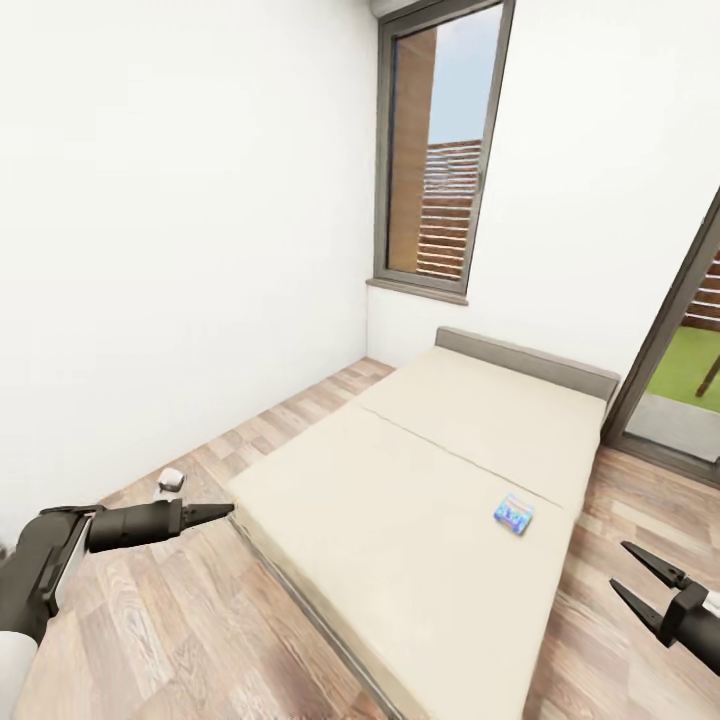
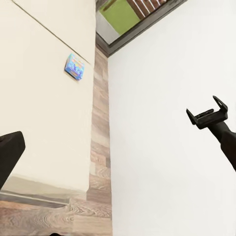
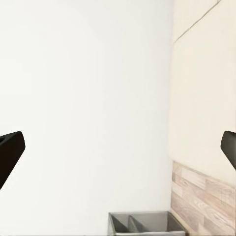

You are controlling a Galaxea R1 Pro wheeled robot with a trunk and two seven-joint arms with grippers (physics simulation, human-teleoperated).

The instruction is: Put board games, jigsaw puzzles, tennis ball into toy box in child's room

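A small light blue board game (image 1: 513,514) lies flat on the bed (image 1: 420,560), near the mattress's right edge; the left wrist view shows this board game (image 2: 74,67) too. My left gripper (image 1: 228,510) hovers over the floor at the bed's near left corner, seen edge-on, with one finger (image 2: 10,152) at the rim of its wrist view as on an open gripper. My right gripper (image 1: 620,566) hangs open and empty over the floor on the bed's right side, well short of the game, and is also seen from across the bed (image 2: 209,114). The toy box and table are out of view.
A grey headboard (image 1: 530,362) backs the bed against the far wall, under a tall window (image 1: 440,150). A glass door (image 1: 680,370) stands at the right. Wood-plank floor (image 1: 200,620) runs along both sides of the bed. A grey divided bin (image 3: 142,223) sits by the wall.
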